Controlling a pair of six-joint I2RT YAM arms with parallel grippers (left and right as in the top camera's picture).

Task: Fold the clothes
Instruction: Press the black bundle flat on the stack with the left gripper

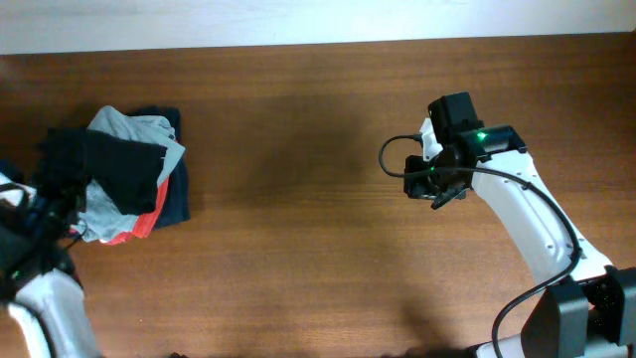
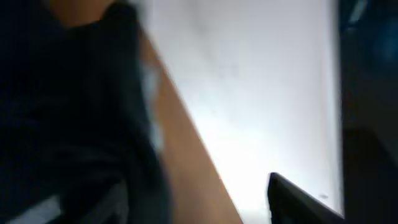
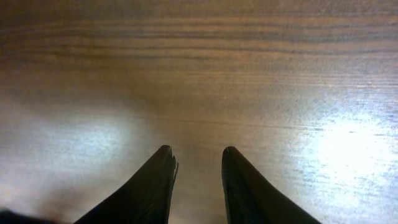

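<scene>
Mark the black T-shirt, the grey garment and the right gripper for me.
black T-shirt [image 1: 119,171], overhead, middle of its fabric
grey garment [image 1: 134,127], overhead, its exposed upper part
right gripper [image 3: 198,151], right wrist view, midway between fingertips

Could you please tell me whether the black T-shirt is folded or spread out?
Not spread out: the black T-shirt lies compact atop the garment stack; how neatly folded, cannot tell.

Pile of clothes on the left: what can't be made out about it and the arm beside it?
1. Left gripper, overhead: black against the black T-shirt, so its jaws are unreadable.
2. Left wrist view: too blurred to identify anything.
3. Orange-red garment and navy garment, overhead: mostly covered by the grey garment.
</scene>
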